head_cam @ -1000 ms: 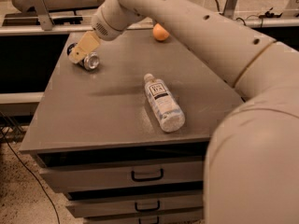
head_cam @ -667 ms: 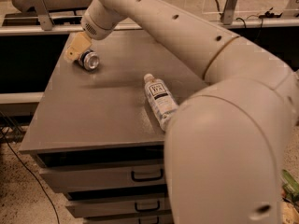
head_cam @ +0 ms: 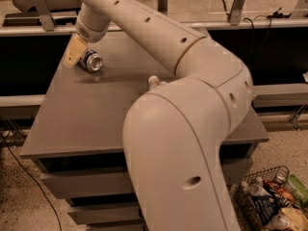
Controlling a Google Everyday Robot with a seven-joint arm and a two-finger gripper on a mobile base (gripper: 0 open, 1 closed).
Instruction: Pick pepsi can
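The pepsi can (head_cam: 92,61) lies on its side near the far left corner of the grey table (head_cam: 86,114), its silver end facing me. My gripper (head_cam: 77,53) is right at the can's left side, low over the table and touching or nearly touching the can. I cannot tell whether it is around the can or just beside it. My arm (head_cam: 192,105) reaches across the table from the lower right and fills much of the view.
A clear plastic bottle is mostly hidden behind my arm; only its white cap (head_cam: 153,81) shows at mid-table. Drawers (head_cam: 82,186) sit under the table top. A wire basket (head_cam: 272,201) of packaged items stands on the floor at lower right. A rail runs behind the table.
My arm has swung across the view and now hides most of the bottle and the orange object at the back. The gripper has moved left and down to the can's left side.
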